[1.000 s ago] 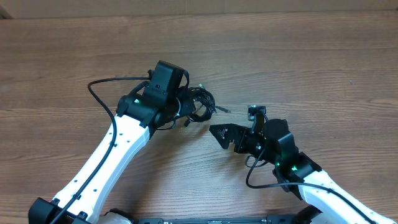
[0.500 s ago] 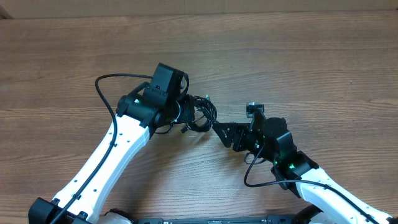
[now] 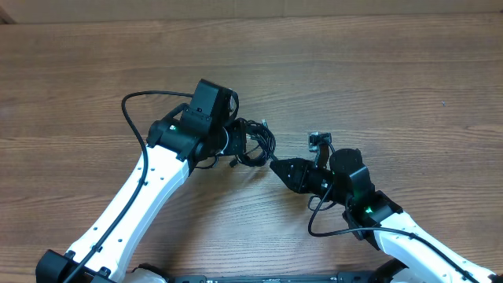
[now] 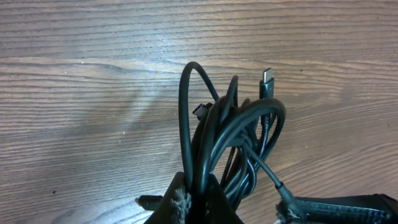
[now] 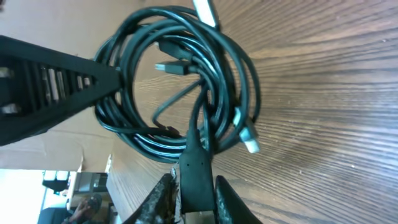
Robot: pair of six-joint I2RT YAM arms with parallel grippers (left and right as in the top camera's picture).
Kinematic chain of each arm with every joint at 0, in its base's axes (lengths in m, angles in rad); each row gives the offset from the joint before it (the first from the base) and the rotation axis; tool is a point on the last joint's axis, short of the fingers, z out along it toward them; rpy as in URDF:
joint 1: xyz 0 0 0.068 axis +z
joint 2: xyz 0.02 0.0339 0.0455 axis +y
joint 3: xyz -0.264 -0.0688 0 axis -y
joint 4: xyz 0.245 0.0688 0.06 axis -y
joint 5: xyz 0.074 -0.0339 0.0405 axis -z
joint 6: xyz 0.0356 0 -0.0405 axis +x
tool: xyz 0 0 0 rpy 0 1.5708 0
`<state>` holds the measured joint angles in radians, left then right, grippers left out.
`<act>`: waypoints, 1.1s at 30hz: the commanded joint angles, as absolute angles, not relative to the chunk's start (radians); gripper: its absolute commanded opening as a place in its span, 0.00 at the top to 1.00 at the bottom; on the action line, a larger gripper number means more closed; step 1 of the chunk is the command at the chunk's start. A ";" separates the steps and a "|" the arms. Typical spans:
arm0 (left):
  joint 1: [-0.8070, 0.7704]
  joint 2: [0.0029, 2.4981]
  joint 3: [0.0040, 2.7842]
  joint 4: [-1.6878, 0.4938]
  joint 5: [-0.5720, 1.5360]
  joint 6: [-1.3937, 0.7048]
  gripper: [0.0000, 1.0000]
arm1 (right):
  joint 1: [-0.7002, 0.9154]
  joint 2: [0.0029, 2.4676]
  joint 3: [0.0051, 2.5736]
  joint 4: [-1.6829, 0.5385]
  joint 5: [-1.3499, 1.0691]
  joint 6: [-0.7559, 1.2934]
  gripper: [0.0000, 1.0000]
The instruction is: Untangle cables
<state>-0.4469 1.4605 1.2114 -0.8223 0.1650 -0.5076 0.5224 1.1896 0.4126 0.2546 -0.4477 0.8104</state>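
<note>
Left claw (image 4: 193,194) clenched on the cables (image 4: 211,155), pinching several black strands together at the fingertips. The cables are one tangled coil of loops sticking out straight from the left claw, over the wooden tabletop (image 3: 377,79). Can't tell if the coil touches the wood.

Right claw (image 5: 196,186) is just beside the left claw, on the opposite edge of the coil. Its fingers are closed in on a black plug body (image 5: 196,165) with one strand running up from it into the loops, so it is grasping the cables too.

From overhead the two claws are apart, with the coil between them, bunched right against the left claw. A silver-tipped plug (image 4: 266,79) points up out of the loops away from the left claw. A pale plug end (image 5: 250,144) hangs off the coil edge farthest from the left claw.
</note>
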 commanded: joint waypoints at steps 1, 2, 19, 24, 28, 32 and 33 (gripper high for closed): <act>-0.448 1.451 1.230 -0.818 0.211 -0.430 0.96 | 0.519 1.189 0.420 0.297 -0.492 0.811 0.82; -0.452 1.451 1.230 -0.816 0.226 -0.407 0.96 | 0.519 1.189 0.420 0.313 -0.498 0.811 0.82; -0.611 1.451 1.230 -0.695 0.482 -0.287 0.96 | 0.514 1.192 0.420 0.295 -0.282 0.811 0.84; -0.622 1.451 1.230 -0.796 0.509 -0.222 0.96 | 0.479 1.192 0.420 0.294 -0.255 0.812 0.84; -0.622 1.451 1.230 -0.830 0.497 -0.209 0.96 | 0.447 1.192 0.420 0.306 -0.300 0.819 0.84; -0.622 1.451 1.230 -0.782 0.492 -0.250 0.96 | 0.448 1.192 0.420 0.343 -0.380 0.848 0.84; -0.622 1.451 1.230 -0.753 0.493 -0.274 0.96 | 0.452 1.192 0.420 0.343 -0.391 0.850 0.84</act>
